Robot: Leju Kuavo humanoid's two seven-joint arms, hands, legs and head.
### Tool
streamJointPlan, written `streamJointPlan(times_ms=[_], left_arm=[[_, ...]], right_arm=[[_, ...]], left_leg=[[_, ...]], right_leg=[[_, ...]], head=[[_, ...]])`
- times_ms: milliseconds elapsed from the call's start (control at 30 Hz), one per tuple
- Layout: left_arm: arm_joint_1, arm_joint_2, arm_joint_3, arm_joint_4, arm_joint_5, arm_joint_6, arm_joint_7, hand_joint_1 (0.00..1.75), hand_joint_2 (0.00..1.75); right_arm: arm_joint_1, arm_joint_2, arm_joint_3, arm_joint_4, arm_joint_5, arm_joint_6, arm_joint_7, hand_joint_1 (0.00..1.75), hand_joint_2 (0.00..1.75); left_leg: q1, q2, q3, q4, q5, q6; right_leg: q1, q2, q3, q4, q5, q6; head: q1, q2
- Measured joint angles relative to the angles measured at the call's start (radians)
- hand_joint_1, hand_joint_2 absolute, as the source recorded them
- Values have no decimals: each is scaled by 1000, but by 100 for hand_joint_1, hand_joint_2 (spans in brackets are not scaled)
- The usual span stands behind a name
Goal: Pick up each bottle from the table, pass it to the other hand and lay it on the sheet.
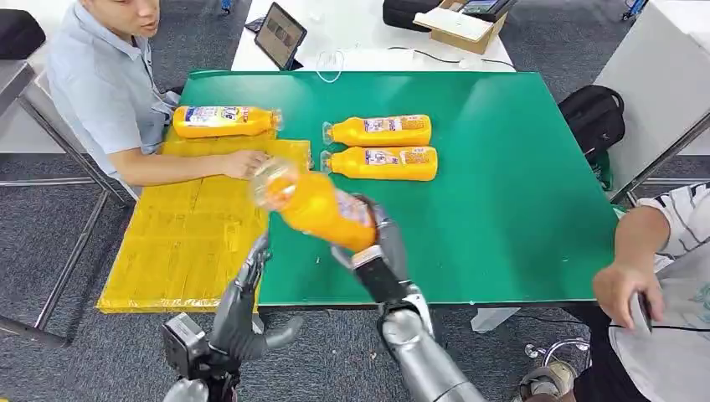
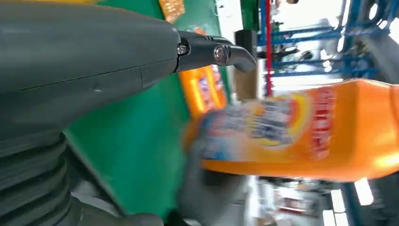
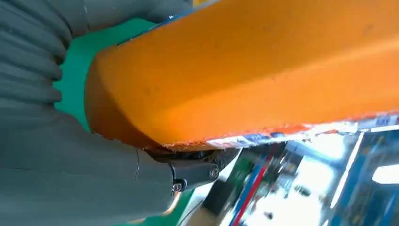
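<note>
My right hand (image 1: 378, 244) grips an orange bottle (image 1: 314, 205) by its lower half and holds it tilted in the air over the green table's (image 1: 519, 201) front left part, cap end toward the yellow sheet (image 1: 184, 243). The same held bottle (image 3: 263, 66) shows close up in the right wrist view, and blurred as the held bottle (image 2: 306, 127) in the left wrist view. My left hand (image 1: 243, 301) is below and left of it, fingers apart, holding nothing. Two more orange bottles (image 1: 378, 131) (image 1: 383, 163) lie on the table. Another bottle (image 1: 224, 121) lies at the sheet's far end.
A person in a grey shirt (image 1: 105, 84) sits at the left with a hand (image 1: 244, 163) resting on the sheet near the held bottle's cap. Another person (image 1: 661, 276) sits at the right front. A tablet (image 1: 280, 35) and a box (image 1: 465, 25) stand on the white table behind.
</note>
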Motion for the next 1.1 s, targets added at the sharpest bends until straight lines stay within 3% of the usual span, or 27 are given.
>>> streamJointPlan(times_ms=[400, 700, 733, 767, 800, 833, 867, 1067, 1100], left_arm=[[-45, -44, 4, 6, 196, -9, 44, 0, 175], [-51, -66, 6, 9, 261, 75, 46, 0, 175], [-52, -67, 6, 12, 272, 76, 51, 23, 175], [-52, -67, 5, 16, 280, 75, 55, 23, 175], [-52, -67, 4, 20, 287, 75, 56, 155, 175], [-52, -67, 3, 25, 292, 73, 56, 175, 175], [-51, -67, 3, 27, 301, 70, 56, 175, 175], [-56, -63, 4, 32, 347, 45, 67, 175, 175], [-56, -62, 6, 33, 360, 36, 76, 175, 175]], right_arm=[[-36, 49, 227, 168, 35, -13, -4, 175, 175], [-45, 55, 333, 215, -20, -32, 0, 175, 175], [-50, 55, 339, 227, -24, -31, 0, 175, 175], [-55, 55, 344, 237, -27, -29, 0, 175, 175], [-60, 55, 349, 249, -29, -28, 0, 169, 175], [-65, 55, 354, 261, -31, -27, 0, 110, 175], [-69, 55, 359, 272, -33, -27, 0, 0, 175], [-72, 61, 380, 329, -23, -38, -6, 0, 175], [-73, 61, 381, 334, -17, -46, -7, 0, 0]], left_leg=[[0, 0, -1, 0, 0, 0], [0, 1, -1, 0, 0, 0], [0, 1, -1, 0, 0, 0], [0, 1, -1, 0, 0, 0], [0, 1, -1, 0, 0, 0], [0, 1, -1, 0, 0, 0], [0, 1, -1, 0, 0, 0], [0, 0, -1, 0, 0, 0], [0, 0, -1, 0, 0, 0]], right_leg=[[0, 0, -1, 0, 0, 0], [0, 0, -1, 0, 0, 0], [0, 0, -1, 0, 0, 0], [0, 0, -1, 0, 0, 0], [0, 0, -1, 0, 0, 0], [0, 0, -1, 0, 0, 0], [0, 0, -1, 0, 0, 0], [0, 1, -1, 0, 0, 0], [0, 1, -1, 0, 0, 0]], head=[[0, 0], [0, 0], [0, 0], [0, 0], [0, 0], [0, 0], [0, 0], [0, 0], [0, 0]])
